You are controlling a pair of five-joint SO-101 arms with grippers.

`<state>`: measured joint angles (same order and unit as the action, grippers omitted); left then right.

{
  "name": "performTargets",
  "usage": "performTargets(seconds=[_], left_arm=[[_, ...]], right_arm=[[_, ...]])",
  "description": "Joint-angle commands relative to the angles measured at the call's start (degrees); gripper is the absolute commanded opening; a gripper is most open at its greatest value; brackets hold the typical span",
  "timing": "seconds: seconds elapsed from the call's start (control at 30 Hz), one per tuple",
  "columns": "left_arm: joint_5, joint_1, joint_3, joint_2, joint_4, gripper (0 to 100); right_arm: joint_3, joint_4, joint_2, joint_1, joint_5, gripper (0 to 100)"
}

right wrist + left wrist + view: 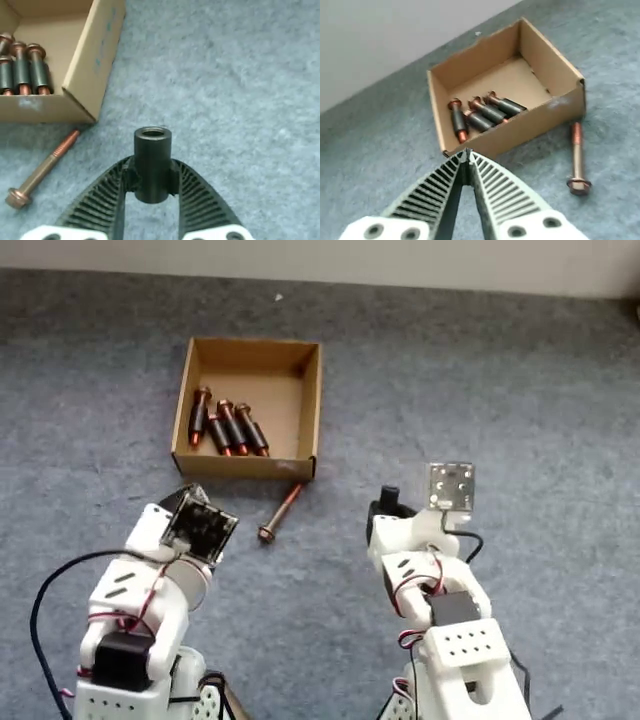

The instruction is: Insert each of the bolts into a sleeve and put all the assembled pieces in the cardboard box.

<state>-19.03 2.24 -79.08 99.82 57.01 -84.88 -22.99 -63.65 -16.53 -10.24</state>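
Observation:
The open cardboard box (245,466) holds several assembled bolt-and-sleeve pieces (228,427) lying side by side. One bare copper bolt (280,512) lies on the carpet just in front of the box's front right corner, head toward me. My right gripper (151,170) is shut on a black sleeve (152,150), held upright with its bore facing up, to the right of that bolt (42,167). My left gripper (468,154) is shut and holds nothing. It hovers just before the box's front wall (540,120), left of the bolt (576,157).
Grey carpet covers the table all around. A pale wall edge runs behind the box. The two arm bases stand at the near edge, left (130,640) and right (450,640).

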Motion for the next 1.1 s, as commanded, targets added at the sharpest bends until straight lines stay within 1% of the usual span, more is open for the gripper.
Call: performTargets(seconds=[0.0,0.17,0.23,0.27,0.4,0.57,0.73,0.9,1.07], left_arm=[[-0.4,3.5,9.5,-16.1,0.4,1],[-0.4,7.8,22.5,-42.7,0.6,1],[-0.4,9.7,27.6,-53.1,0.6,3],[0.4,10.3,29.8,-57.9,0.6,5],[9.7,11.1,40.1,-75.0,0.6,16],[11.0,11.8,52.4,-92.1,2.7,17],[14.2,13.1,61.0,-103.6,3.6,17],[14.5,15.5,66.2,-111.0,3.9,17],[14.5,15.9,69.3,-117.1,3.5,11]], right_arm=[[0.5,1.5,-2.8,1.3,-0.6,0.4],[0.5,1.5,-3.0,1.3,-0.6,0.4],[0.5,1.5,-3.1,1.3,-0.6,0.4],[0.5,1.5,-3.1,1.3,-0.6,0.4],[0.5,1.5,-3.1,1.4,-0.6,0.4],[0.4,1.5,-3.1,1.4,-0.6,0.4],[0.4,1.5,-3.1,1.4,-0.4,0.4],[0.4,1.5,-3.1,1.4,-0.4,0.4],[0.4,1.5,-3.1,1.4,-0.3,0.4]])
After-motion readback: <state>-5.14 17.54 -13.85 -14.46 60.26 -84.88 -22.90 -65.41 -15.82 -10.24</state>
